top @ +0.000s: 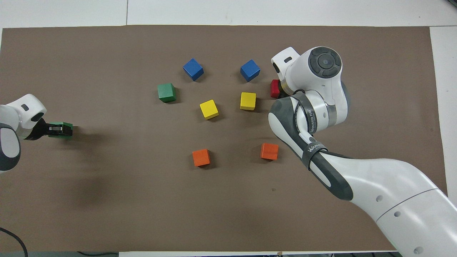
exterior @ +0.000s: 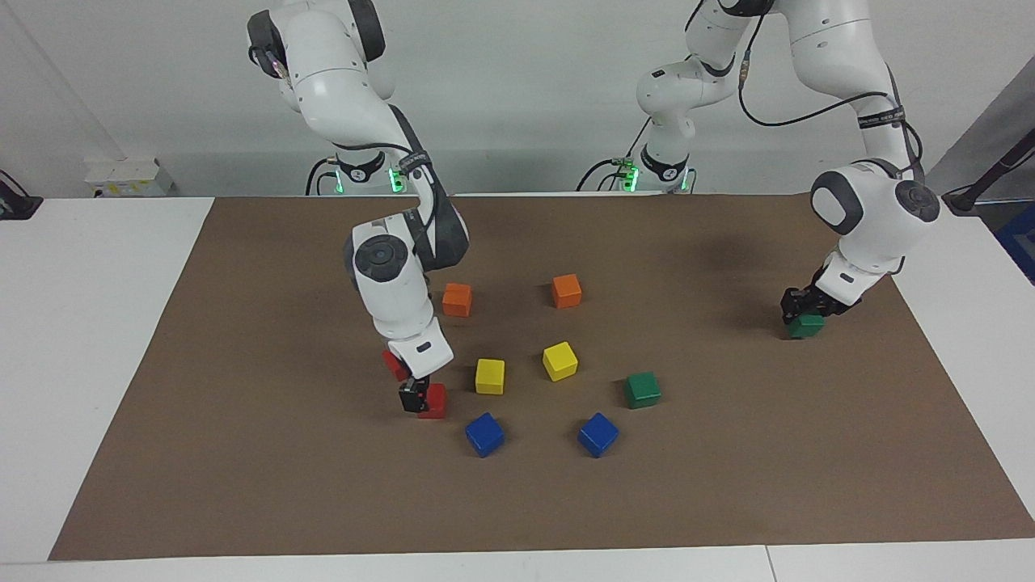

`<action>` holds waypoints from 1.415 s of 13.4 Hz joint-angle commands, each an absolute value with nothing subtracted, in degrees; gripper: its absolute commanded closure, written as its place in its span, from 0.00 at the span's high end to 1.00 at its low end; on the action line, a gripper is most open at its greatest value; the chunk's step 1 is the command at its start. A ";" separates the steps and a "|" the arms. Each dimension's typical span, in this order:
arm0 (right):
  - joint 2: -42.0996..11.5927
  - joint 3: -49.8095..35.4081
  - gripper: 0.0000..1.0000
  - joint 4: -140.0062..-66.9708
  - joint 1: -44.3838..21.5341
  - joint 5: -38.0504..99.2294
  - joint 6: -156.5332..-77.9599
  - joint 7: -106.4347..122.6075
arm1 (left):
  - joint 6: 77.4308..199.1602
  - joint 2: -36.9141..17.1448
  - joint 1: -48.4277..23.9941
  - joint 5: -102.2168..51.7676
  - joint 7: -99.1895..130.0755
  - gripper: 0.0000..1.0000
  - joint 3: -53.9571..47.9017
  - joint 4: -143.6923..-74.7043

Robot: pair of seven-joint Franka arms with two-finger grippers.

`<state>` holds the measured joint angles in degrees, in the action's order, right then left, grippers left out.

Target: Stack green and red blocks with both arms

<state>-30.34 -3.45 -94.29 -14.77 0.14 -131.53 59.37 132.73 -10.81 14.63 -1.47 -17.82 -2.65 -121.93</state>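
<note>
On the strap (top: 311, 149) round my right arm (top: 357, 178) I read "WANJEED"; nothing else is legible.

A white table (exterior: 97, 339) is carrying a brown paper mat (exterior: 242, 485). Lying on the mat are two orange matte cubes (exterior: 457, 299), two yellow cubes (exterior: 490, 377), two blue cubes (exterior: 484, 434), two dark green cubes (exterior: 643, 390) and two bright red cubes (exterior: 435, 402).
</note>
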 commanded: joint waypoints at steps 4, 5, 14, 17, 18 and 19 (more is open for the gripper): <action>-30.41 -3.69 0.97 -97.03 -14.41 0.44 -135.88 62.05 | 135.79 -11.69 15.03 -1.49 -18.19 0.00 -2.81 -122.87; -30.58 -3.69 0.97 -97.12 -14.50 0.35 -136.40 62.31 | 135.79 -11.69 15.03 -1.49 -18.19 0.00 -2.81 -122.87; -30.32 -3.69 0.93 -98.88 -14.59 0.35 -138.78 62.14 | 137.64 -11.87 15.03 -1.41 -18.37 0.90 -2.81 -123.40; -30.23 -3.60 0.21 -98.79 -14.59 0.26 -138.26 62.23 | 137.64 -11.87 15.03 -1.41 -18.37 0.90 -2.81 -123.31; -30.23 -3.60 0.00 -98.09 -14.42 0.18 -137.21 62.49 | 137.46 -11.87 15.03 -1.41 -18.28 0.91 -2.81 -123.05; -29.89 -3.60 0.00 -96.69 -13.63 0.09 -135.11 62.66 | 137.11 -11.87 15.03 -1.41 -18.19 0.99 -2.81 -122.44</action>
<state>-30.77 -3.41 -97.55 -14.74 0.08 -137.20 60.27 136.30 -12.23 14.63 -1.47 -17.82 -2.65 -122.25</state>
